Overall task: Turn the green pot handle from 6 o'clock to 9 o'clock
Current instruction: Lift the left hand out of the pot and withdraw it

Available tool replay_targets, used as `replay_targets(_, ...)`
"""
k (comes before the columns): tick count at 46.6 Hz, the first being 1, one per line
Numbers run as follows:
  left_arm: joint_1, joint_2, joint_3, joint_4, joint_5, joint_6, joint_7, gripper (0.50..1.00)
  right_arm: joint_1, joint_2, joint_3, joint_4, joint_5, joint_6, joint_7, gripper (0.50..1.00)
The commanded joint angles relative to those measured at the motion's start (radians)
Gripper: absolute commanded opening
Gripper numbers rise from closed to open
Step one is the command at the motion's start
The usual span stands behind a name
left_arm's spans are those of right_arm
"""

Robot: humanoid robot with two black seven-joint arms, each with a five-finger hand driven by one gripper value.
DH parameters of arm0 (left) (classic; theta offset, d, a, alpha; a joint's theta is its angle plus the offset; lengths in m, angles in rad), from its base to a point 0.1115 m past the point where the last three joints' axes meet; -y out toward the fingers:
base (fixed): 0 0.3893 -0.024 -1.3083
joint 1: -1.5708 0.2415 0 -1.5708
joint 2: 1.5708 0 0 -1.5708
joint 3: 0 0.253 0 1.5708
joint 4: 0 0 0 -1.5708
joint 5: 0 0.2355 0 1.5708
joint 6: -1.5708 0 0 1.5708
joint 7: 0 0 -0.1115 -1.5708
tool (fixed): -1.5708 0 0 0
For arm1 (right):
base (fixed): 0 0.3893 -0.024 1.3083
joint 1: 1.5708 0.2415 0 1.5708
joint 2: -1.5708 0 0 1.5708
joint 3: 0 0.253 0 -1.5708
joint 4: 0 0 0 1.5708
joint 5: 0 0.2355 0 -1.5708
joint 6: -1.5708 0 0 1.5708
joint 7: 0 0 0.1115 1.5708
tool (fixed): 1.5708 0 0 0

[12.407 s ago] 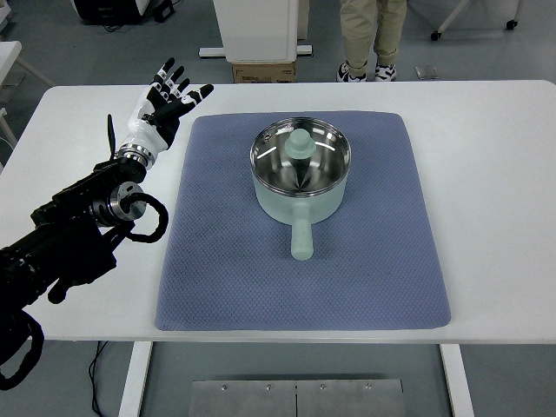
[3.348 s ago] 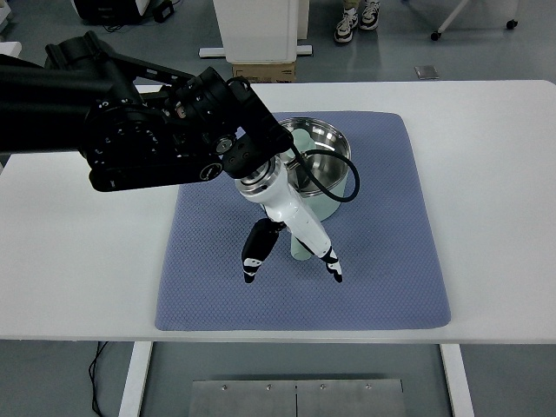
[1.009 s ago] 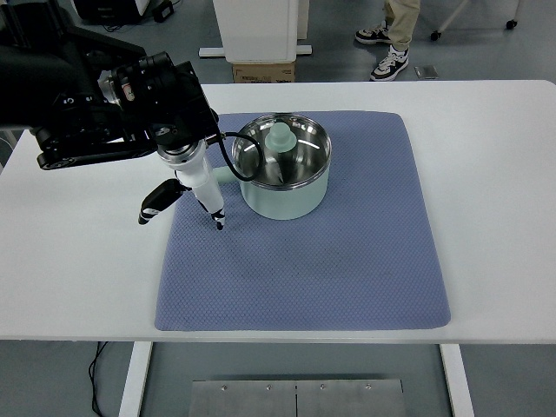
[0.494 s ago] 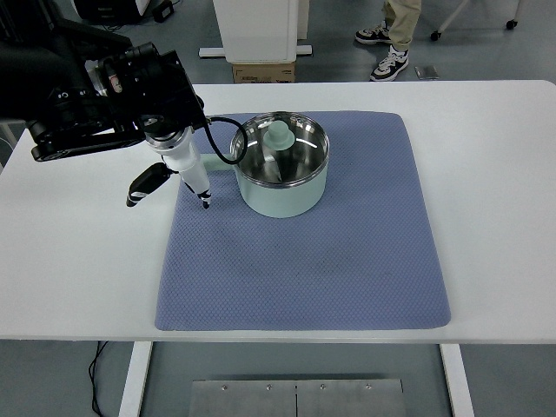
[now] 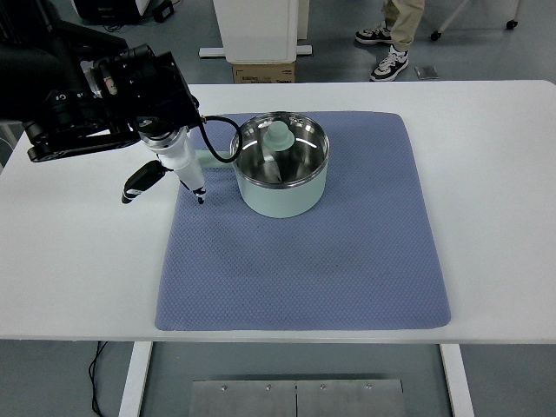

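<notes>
So the fingers (image 5: 198, 193) on the left hand (image 5: 169, 169) are hanging spread and pinching nothing: 1 white finger is pointing down at the left edge of the blue mat (image 5: 304, 278), and a dark one is sticking out further left over the bare tabletop (image 5: 495, 174). They're sitting just beside the green pot handle (image 5: 214, 159), slightly nearer than it, and I can't tell whether any finger is actually touching it. The handle is poking out left from the green pot (image 5: 282, 174), so it's looking like 9 o'clock to me, or very close. The pot itself is sitting on the far-left part of the mat, lid (image 5: 280, 139) on top. The black left arm is coming in from the far left, over the tabletop.

My read: the turning part is basically finishing up. Next move is probably just lifting the hand up and away to the left without bumping the handle off its spot. No right arm showing anywhere.
</notes>
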Motion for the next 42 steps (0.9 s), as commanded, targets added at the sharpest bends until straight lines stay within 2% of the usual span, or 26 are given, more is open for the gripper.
replay_targets(1, -0.016, 0.0, -0.009, -0.048, 0.0, -0.003, -0.001, 1.0, 0.0, 0.0, 0.0, 0.0, 0.0, 0.0, -0.001, 1.0)
replay_targets(7, -0.025, 0.0, -0.047, -0.104, -0.009, -0.012, 0.001, 1.0, 0.0, 0.0, 0.0, 0.0, 0.0, 0.0, -0.001, 1.0)
replay_targets(14, -0.025, 0.0, -0.118, -0.176, -0.024, -0.058, 0.005, 1.0, 0.0, 0.0, 0.0, 0.002, 0.0, 0.0, -0.001, 1.0)
replay_targets(20, -0.023, 0.002, -0.187, -0.196, -0.089, -0.092, 0.007, 1.0, 0.0, 0.0, 0.0, 0.0, 0.0, 0.0, -0.001, 1.0)
replay_targets(33, -0.013, 0.014, -0.343, -0.168, -0.372, -0.095, 0.025, 1.0, 0.0, 0.0, 0.0, 0.002, 0.0, 0.0, -0.001, 1.0)
replay_targets(42, -0.011, 0.015, -0.386, -0.049, -0.621, -0.078, 0.027, 1.0, 0.0, 0.0, 0.0, 0.0, 0.0, 0.0, -0.001, 1.0)
